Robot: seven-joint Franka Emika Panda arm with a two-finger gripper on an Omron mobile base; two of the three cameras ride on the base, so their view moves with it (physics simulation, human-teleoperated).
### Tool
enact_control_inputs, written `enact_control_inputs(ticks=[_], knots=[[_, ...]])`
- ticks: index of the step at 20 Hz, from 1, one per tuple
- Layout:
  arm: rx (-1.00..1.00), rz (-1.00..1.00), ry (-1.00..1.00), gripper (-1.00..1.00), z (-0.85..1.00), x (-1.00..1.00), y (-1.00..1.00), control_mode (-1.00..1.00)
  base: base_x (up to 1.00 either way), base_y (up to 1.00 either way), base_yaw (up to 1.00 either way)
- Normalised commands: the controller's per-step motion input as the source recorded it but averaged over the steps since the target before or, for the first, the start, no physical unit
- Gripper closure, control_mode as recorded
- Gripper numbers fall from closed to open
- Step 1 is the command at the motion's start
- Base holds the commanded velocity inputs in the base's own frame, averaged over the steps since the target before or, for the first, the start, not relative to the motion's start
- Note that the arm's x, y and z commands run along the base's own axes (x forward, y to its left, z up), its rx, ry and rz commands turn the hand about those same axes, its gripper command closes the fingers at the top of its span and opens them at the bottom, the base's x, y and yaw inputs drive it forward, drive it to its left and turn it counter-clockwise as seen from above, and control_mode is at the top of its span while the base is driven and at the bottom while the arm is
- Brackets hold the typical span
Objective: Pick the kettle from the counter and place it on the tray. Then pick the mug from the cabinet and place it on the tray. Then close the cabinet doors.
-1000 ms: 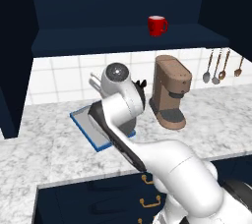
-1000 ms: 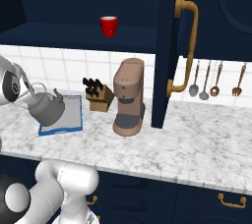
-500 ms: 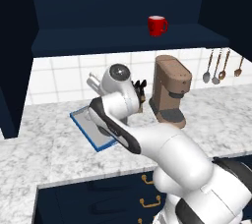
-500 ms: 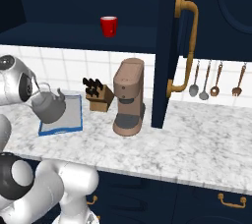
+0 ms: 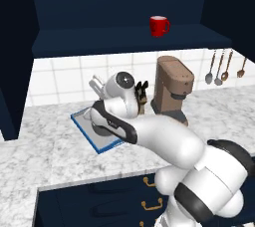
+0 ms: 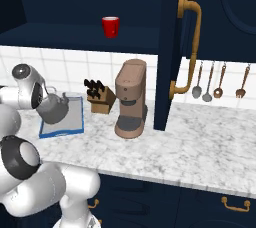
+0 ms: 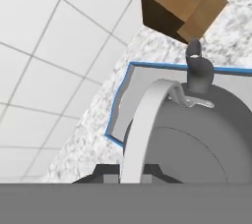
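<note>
The kettle (image 6: 52, 109) sits over the tray (image 6: 70, 122) at the left end of the worktop (image 6: 190, 147) — whether its base is fully down on the tray floor or just above it is hard to tell from the base views. In the hand view the kettle (image 7: 197, 139) is close under the camera, its pale arched handle (image 7: 145, 120) running up from between the fingers (image 7: 125, 173), its spout (image 7: 197, 68) pointing toward the tray's blue rim (image 7: 118, 102) and the knife block (image 7: 182, 2) beyond. The fingers are closed down tight on that handle, with the arm's wrist bent over the tray in the left base view, where the tray (image 5: 84, 126) pokes out from under the arm. The red mug (image 5: 159, 25) stands upright on the cabinet shelf (image 5: 99, 39), well apart from the tray and above the brown coffee machine (image 5: 172, 89). In the right base view a cabinet door (image 6: 172, 47) stands open, edge-on, with its long brass handle (image 6: 192, 47) facing out — utensils (image 6: 217, 79) hang on the tiled wall behind it.
</note>
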Motion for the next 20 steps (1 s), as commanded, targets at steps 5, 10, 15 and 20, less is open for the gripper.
enact_control_inputs(ticks=[5, 10, 15, 20], knots=[[0.04, 0.0, -0.09, 1.0, -0.27, 0.34, 0.06, -1.0, 0.0, 0.0, 0.0], [0.03, 0.0, -0.13, 1.0, -0.09, 0.3, 0.04, -1.0, 0.0, 0.0, 0.0], [0.02, 0.0, -0.05, 1.0, -0.09, 0.19, 0.16, -1.0, 0.0, 0.0, 0.0], [0.04, 0.0, -0.02, 1.0, -0.06, 0.01, 0.22, -1.0, 0.0, 0.0, 0.0]])
